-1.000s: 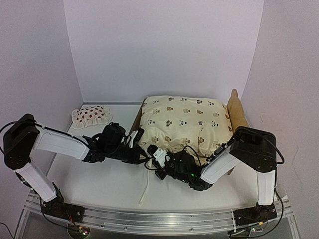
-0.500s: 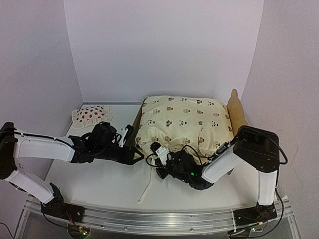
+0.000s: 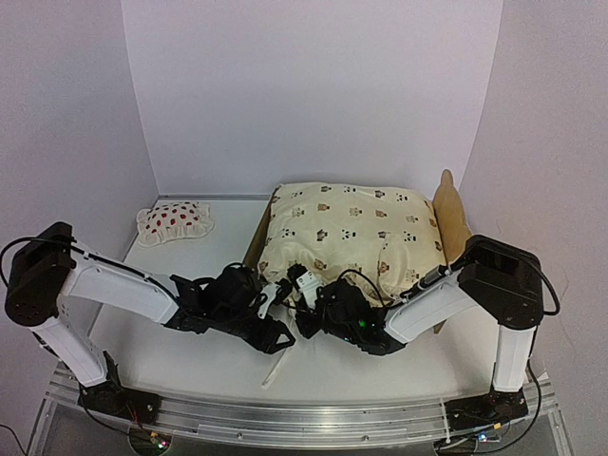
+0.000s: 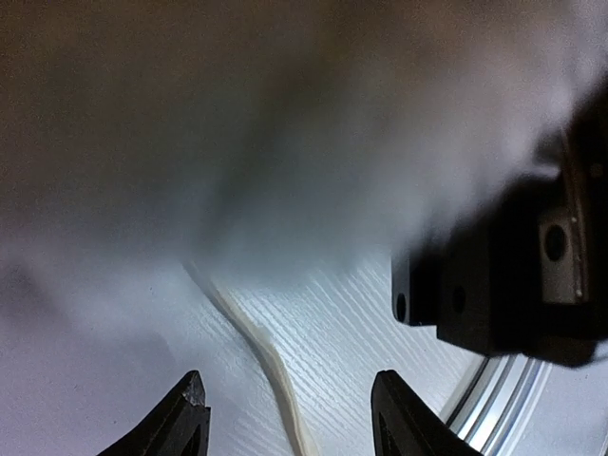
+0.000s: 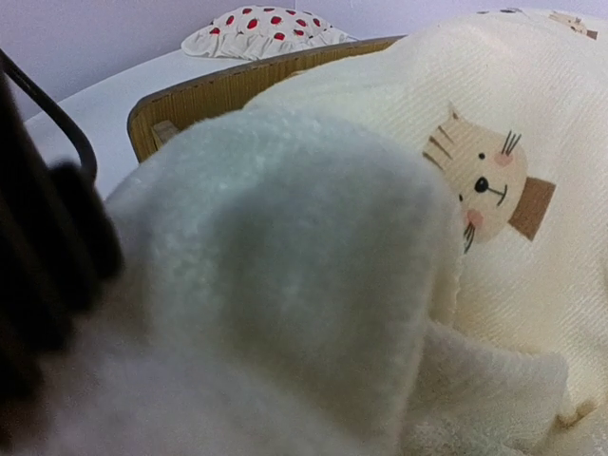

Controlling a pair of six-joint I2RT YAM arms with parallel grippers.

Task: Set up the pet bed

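At the near left corner of the pet bed point(image 3: 454, 217), my two grippers meet low over the white worktop point(image 3: 171, 353). The bed stands on the right half of the worktop. Its scalloped headboard rises at the far right and a plywood side rail shows on the left. The cream animal-print cover point(image 3: 351, 233) is heaped over it and hides the base.

My right gripper point(image 3: 309, 290) is pressed together on the cover's near corner. From my right wrist I see the fleecy underside folded up close, with the rail behind it. My left gripper point(image 3: 277, 334) hangs just beside it with its fingers spread, holding nothing. From that wrist, a thin cream tie point(image 4: 261, 347) runs across the worktop between the two fingertips point(image 4: 190, 418).

The strawberry pillow point(image 3: 174, 221) lies at the back left, well apart from the bed.
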